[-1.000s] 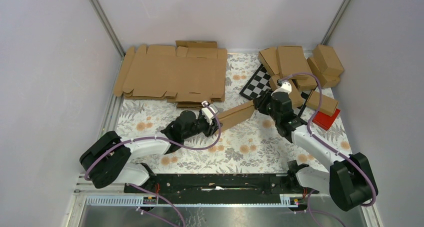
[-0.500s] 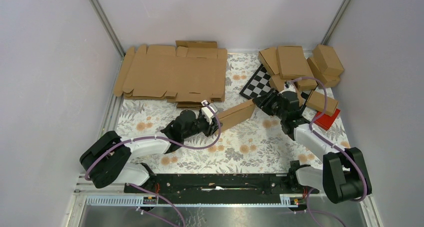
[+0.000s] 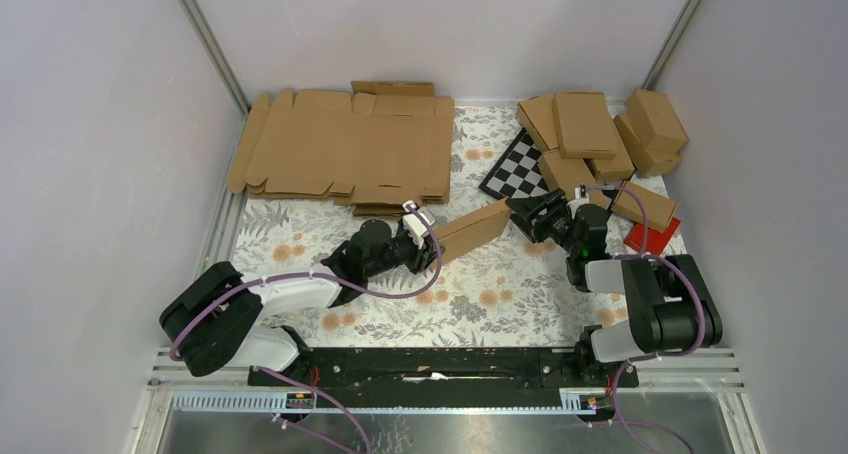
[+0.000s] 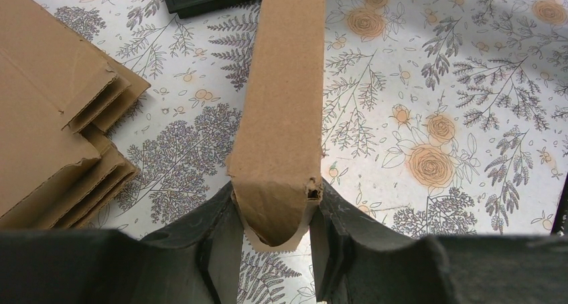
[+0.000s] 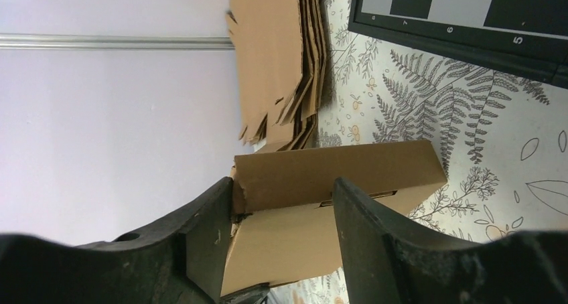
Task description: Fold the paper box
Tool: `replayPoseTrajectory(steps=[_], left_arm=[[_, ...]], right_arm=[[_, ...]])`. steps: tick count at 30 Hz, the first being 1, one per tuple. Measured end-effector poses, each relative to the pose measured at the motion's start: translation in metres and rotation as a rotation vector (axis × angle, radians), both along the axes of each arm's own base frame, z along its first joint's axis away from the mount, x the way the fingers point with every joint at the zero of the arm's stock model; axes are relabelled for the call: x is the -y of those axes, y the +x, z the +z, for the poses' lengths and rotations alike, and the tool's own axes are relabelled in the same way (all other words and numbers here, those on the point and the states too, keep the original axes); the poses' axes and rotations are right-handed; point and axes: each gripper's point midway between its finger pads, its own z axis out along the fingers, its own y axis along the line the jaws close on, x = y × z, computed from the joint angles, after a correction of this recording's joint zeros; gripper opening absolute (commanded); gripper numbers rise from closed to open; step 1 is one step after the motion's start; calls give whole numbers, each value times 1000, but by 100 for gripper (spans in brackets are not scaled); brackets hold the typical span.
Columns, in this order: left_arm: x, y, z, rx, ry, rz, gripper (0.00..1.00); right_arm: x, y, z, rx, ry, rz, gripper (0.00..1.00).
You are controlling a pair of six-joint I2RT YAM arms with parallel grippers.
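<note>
Top looks down; close wrist views, right seemingly rolled, share paper box (image 4: 285, 83).

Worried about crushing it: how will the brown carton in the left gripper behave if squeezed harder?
Probably light and hollow: the left gripper holds the paper box by one end. Its pinched end looks rounded and frayed, so harder squeezing may dent it.

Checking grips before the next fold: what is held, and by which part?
Left gripper clamps the paper box at its rounded end; right gripper, open, holds nothing.
</note>
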Motion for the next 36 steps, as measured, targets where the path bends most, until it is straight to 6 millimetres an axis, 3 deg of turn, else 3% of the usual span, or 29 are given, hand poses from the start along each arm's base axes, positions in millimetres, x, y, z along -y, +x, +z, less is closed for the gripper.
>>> replayPoseTrajectory(steps=[12, 15, 18, 21, 23, 26, 32, 36], left_arm=[[0, -1, 0, 2, 2, -10, 13], [1, -1, -1, -2, 0, -15, 13], [1, -2, -2, -9, -1, -16, 13], [2, -3, -2, -12, -3, -20, 13], [2, -3, -2, -15, -5, -25, 13], [3, -4, -2, -18, -6, -31, 13], [3, -6, -2, -20, -8, -41, 13], [4, -6, -2, -21, -10, -45, 13]], right_arm=[[1, -4, 1, -5, 97, -17, 68], [6, -4, 8, -24, -13, -19, 82], [20, -10, 25, -4, -181, -43, 84], [33, -10, 57, 57, -350, -33, 87], [35, -6, 77, 108, -442, 6, 97], [33, -6, 93, 202, -578, 120, 98], [3, -13, 88, 425, -752, 462, 89], [-14, -11, 97, 627, -847, 684, 93]])
